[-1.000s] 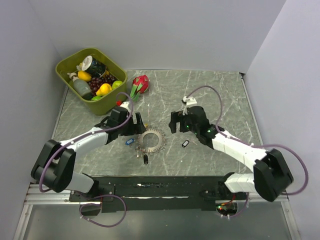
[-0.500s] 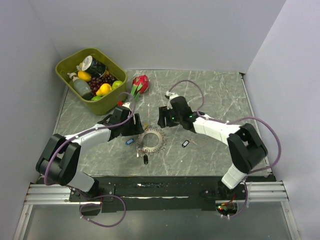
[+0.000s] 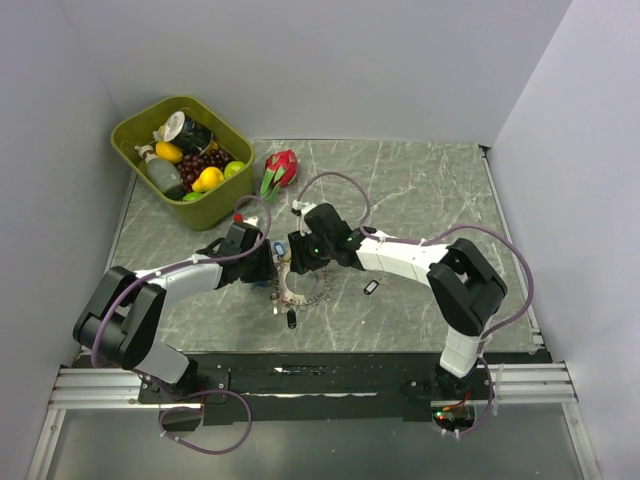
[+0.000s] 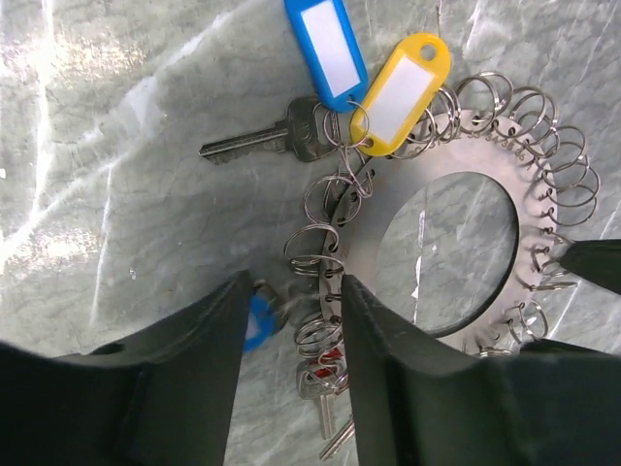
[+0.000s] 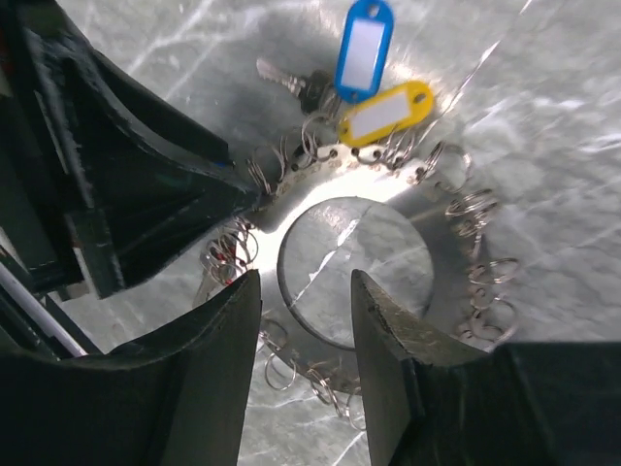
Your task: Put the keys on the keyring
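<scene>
Nearest the arm bases, a black-tag key lies on the table just on the near side of the keyring, apart from it. A second black-tag key lies loose to the keyring's right.

The keyring lies flat, a thin disc with a round hole and a rim fringed with small split rings. The left gripper stands over the keyring's left rim. It is released, its jaws part-way apart and straddling a few split rings. Whether its fingers touch the metal I cannot tell. A blue scrap shows just beside one finger, outside the keyring. A red scrap sits among the rings at the rim.

The right gripper hangs over the keyring's middle, also released, with the hole showing between its parted jaws.

At the keyring's far-left rim, a blue tag and a yellow tag hang from split rings. A key lies beside the blue tag, outside the rim.

Beyond the keyring lies a dragon fruit. Farther left of it stands a green bin of fruit.
</scene>
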You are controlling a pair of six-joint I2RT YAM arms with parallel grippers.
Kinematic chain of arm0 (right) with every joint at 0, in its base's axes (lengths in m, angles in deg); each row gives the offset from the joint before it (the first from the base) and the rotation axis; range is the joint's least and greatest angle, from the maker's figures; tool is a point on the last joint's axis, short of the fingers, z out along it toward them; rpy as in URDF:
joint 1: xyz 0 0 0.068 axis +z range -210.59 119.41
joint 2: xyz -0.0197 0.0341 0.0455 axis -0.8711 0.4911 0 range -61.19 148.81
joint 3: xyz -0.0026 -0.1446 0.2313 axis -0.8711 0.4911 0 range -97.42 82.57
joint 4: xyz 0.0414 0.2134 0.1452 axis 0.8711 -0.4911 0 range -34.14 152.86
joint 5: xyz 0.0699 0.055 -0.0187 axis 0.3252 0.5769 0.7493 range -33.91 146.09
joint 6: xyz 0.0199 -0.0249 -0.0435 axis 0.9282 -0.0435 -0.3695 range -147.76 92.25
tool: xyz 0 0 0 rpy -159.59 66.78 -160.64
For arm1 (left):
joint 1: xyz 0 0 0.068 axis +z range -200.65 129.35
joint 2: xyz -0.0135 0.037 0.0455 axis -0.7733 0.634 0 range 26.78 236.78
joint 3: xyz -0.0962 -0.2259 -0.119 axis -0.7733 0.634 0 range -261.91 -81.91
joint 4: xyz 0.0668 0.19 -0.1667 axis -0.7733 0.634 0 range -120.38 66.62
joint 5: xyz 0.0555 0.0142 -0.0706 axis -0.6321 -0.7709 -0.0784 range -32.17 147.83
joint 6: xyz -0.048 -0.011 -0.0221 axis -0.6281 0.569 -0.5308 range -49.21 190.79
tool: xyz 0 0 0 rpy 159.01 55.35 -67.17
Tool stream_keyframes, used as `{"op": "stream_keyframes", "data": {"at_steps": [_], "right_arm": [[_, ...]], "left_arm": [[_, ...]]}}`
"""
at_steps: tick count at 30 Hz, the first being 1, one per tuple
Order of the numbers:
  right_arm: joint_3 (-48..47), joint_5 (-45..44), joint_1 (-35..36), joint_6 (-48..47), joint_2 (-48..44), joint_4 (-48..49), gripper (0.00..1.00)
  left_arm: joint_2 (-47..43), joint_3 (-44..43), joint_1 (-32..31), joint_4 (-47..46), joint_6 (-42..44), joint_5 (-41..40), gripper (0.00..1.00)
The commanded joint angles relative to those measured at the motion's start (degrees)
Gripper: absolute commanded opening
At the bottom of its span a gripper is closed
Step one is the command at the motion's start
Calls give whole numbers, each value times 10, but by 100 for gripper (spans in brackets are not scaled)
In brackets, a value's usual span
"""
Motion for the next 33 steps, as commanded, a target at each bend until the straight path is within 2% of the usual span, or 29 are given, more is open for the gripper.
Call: {"op": "stream_keyframes", "data": {"at_steps": [1,3,7,12,14,15,16,18,19,21,25,33], "right_arm": [[-23,41,2,4,22,-19,49],[-24,45,5,0,21,-32,48],[-5,74,6,-5,4,-25,48],[-8,101,12,-17,-1,-44,48],[-3,100,12,-14,-4,-39,48],[-3,100,12,-14,-6,-38,49],[-3,100,12,-13,-6,-37,49],[-4,101,12,-13,-6,-38,49],[-4,101,12,-11,-7,-38,49],[-3,110,12,-10,-9,-35,49],[0,141,12,-25,-12,-28,49],[38,129,12,-19,-44,-30,49]], "left_arm": [[2,9,-2,-29,-3,4,41],[-3,13,-3,-37,-6,5,38],[0,18,-3,-49,-7,9,22],[0,22,-3,-60,0,4,16],[-20,23,-3,-58,6,1,21],[-27,22,-4,-49,6,-14,28],[-35,19,-4,-42,7,-21,47],[-58,16,-7,-21,3,-43,69],[-68,18,-7,-18,1,-47,72],[-101,29,-13,-11,-1,-54,75],[-171,61,-20,-31,0,-33,73],[-213,132,-48,-92,-38,44,66]]}}
